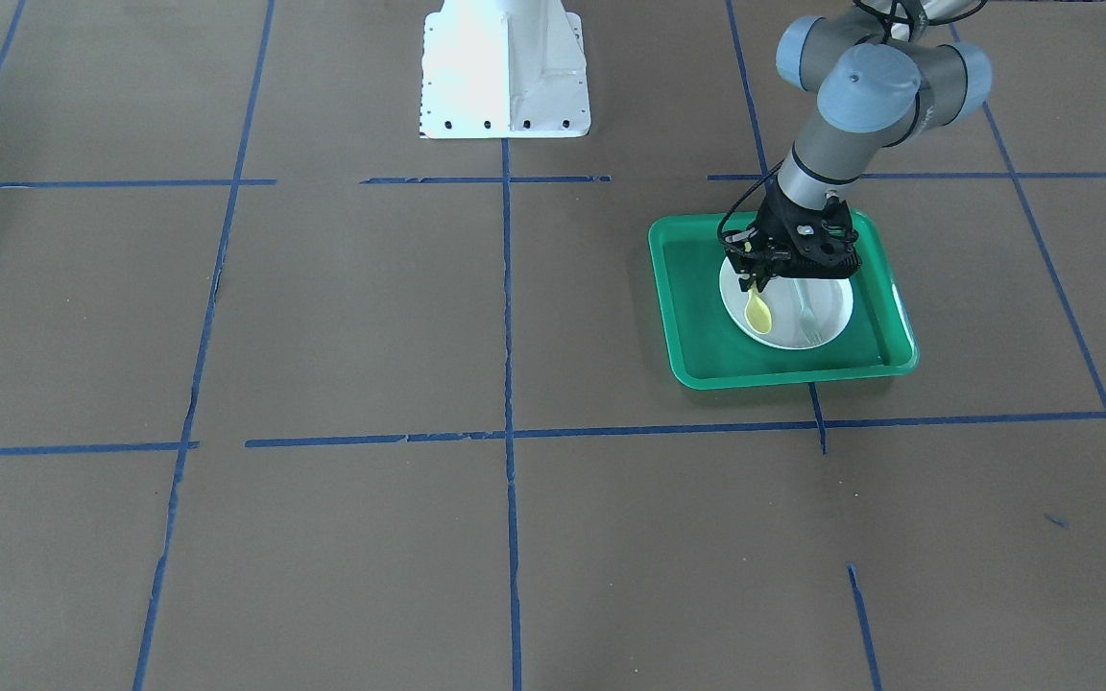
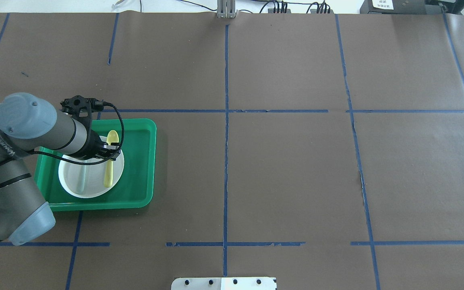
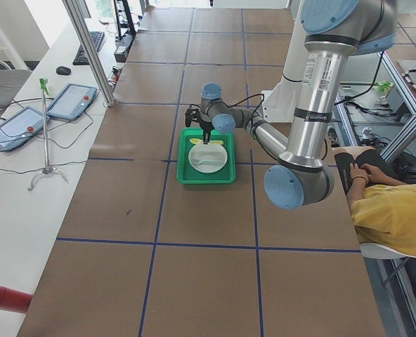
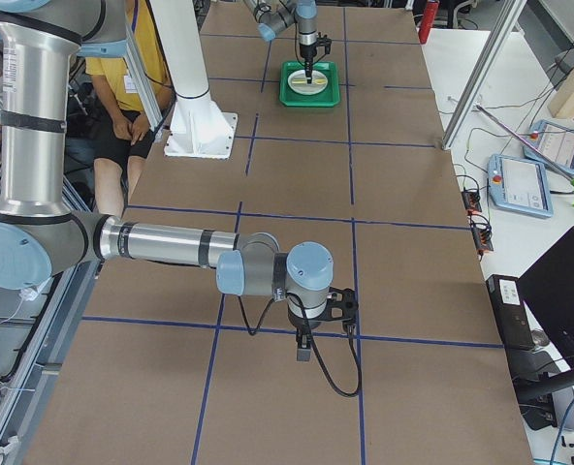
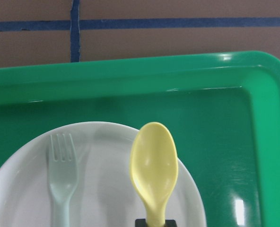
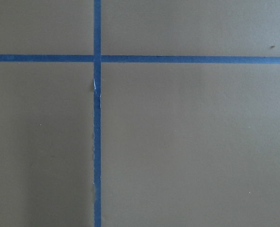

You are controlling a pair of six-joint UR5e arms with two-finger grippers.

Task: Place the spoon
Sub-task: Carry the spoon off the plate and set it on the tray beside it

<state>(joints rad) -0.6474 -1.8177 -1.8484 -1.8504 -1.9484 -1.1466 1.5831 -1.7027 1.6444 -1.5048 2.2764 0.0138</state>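
Right, from my console the left gripper [image 2: 109, 152] is down over the white plate [image 2: 95, 179]. The plate sits inside the green tray [image 2: 143, 161], on the robot's left half of the brown paper-covered table [image 2: 296, 169]. Its fingers look clamped on the slim handle of the yellow spoon [image 5: 154, 165]. On the left wrist feed the handle runs straight into the dark fingertip block at the bottom edge. On the overhead feed the grip sits partway along the handle, and the free end sticks out behind it toward the robot. The spoon's oval bowl points away from the robot and reaches just past the plate's far rim, so its tip is over the tray's floor. The rest of the spoon is over the plate. I cannot tell from any feed whether the spoon touches the plate or is held slightly above it. A pale grey-green fork [image 5: 63, 175] lies on the plate on the robot's left of the spoon, parallel to it, with its tines pointing the same way. The two are apart. The right gripper [image 4: 303, 351] shows only in the side feed from the robot's right. It points down over the paper near a blue tape line [image 6: 97, 142], well apart from the tray at the table's far end. Its wrist camera gives me only paper and crossing tape, so I cannot tell whether those fingers are released or clenched. The white robot base [image 1: 505, 67] stands at the table's edge between the two arms.
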